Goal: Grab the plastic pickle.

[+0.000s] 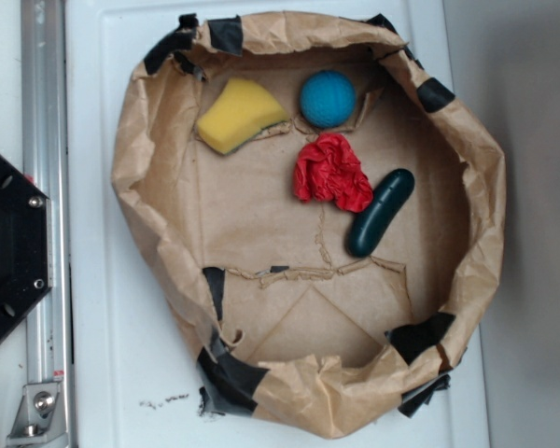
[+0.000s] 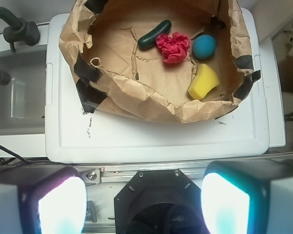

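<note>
Claw [image 2: 144, 195] spread wide, gripping nothing — the plastic pickle [image 2: 155, 34] lies far ahead in the paper basin [image 2: 136, 92], touching the red wad [image 2: 174, 47]; blue ball [image 2: 204, 47] to the right of it.

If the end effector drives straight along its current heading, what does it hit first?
Probably the near wall of the paper bag, ahead of the open end effector; the plastic pickle lies beyond. Depth is uncertain.

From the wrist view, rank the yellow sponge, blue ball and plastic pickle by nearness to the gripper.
1. Yellow sponge, right side of the bag, nearest the gripper.
2. Blue ball, right, behind the sponge.
3. Plastic pickle, back centre, farthest.
</note>
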Robot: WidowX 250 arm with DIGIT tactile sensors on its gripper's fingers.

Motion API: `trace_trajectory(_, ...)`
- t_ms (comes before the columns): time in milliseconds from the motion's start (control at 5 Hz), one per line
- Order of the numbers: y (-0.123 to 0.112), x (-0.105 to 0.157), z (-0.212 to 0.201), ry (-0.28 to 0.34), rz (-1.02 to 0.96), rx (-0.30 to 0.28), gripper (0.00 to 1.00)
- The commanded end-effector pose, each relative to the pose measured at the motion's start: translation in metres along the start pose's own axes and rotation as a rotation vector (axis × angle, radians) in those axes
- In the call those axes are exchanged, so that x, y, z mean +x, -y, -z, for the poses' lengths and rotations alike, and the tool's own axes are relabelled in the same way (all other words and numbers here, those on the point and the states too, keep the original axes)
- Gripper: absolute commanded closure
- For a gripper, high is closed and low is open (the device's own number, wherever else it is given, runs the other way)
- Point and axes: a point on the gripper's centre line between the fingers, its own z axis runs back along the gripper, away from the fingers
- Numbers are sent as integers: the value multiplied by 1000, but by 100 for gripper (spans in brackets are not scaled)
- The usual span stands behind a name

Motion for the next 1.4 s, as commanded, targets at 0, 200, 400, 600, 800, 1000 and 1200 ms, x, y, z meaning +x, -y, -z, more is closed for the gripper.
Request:
trace_trajectory(0, 0, 0, 0, 0, 0, 0, 0)
trace_trajectory(200, -16, 36, 44, 125, -167, -67, 0)
trace_trajectory(400, -29, 65, 65, 201, -289, -145, 0)
trace_trajectory(600, -34, 112, 98, 295, -323, -138, 0)
trace_trajectory(800, -29, 146, 122, 290, -249, -98, 0)
trace_trajectory(1000, -31, 164, 137, 310, -225, -95, 0)
trace_trajectory(1200, -19, 179, 160, 302, -145, -43, 0)
